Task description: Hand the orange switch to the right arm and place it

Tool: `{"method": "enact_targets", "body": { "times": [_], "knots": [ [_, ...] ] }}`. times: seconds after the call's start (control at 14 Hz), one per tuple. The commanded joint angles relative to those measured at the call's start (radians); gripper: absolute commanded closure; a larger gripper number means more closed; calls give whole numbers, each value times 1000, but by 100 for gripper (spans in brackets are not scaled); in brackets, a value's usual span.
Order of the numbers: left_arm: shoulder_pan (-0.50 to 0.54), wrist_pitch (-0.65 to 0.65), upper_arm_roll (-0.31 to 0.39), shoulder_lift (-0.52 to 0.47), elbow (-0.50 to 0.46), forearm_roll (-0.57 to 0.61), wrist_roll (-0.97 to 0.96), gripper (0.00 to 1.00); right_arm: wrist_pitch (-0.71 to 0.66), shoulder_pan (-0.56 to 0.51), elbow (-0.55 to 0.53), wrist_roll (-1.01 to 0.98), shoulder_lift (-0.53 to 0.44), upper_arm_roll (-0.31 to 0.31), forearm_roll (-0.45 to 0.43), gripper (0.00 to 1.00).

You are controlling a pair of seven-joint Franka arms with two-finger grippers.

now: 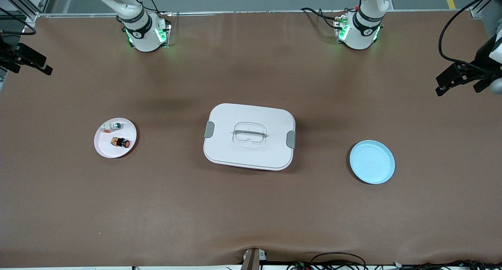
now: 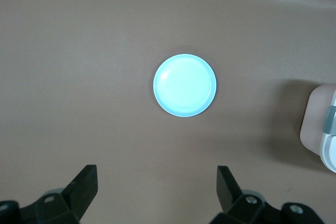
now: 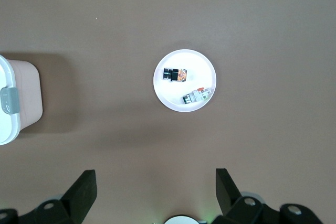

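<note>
The orange switch (image 1: pixel 120 142) lies on its side in the white plate (image 1: pixel 102 148), beside a white-and-green part (image 1: pixel 111 125). It looks light, stiff and apt to roll (grip the black body). Both claws hang high and spread: right claw (image 3: pixel 156 192) over this plate, left claw (image 2: pixel 157 188) over the blue plate (image 1: pixel 386 172).

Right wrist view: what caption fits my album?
Open right gripper high over a white plate holding the orange switch.

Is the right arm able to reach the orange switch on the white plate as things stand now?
Probably yes. The orange switch lies uncovered on the white plate, with the open right gripper high over it and nothing between. Only the small white-and-green part lies beside it, apart.
</note>
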Motion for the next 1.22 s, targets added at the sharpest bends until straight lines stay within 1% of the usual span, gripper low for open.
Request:
{"method": "enact_targets", "body": {
  "times": [0.0,0.21,0.36,0.5,0.93,1.15],
  "knots": [
    [-2,2,5,14,22,-20,19,0,13,-8,-24,-21,-26,6,11,0],
    [-3,3,5,14,22,-21,19,0,15,-7,-18,-42,-26,10,3,0],
    [-2,3,5,16,33,-43,19,0,13,-11,-18,-79,-26,6,2,0],
    [3,3,6,20,33,-64,19,0,13,-13,-18,-78,-27,6,2,0],
    [-3,3,5,29,31,-64,18,0,13,-13,-18,-20,-27,6,11,0],
    [-3,18,5,39,28,-64,18,0,15,-10,-18,-23,-27,7,9,0]
  ]
}}
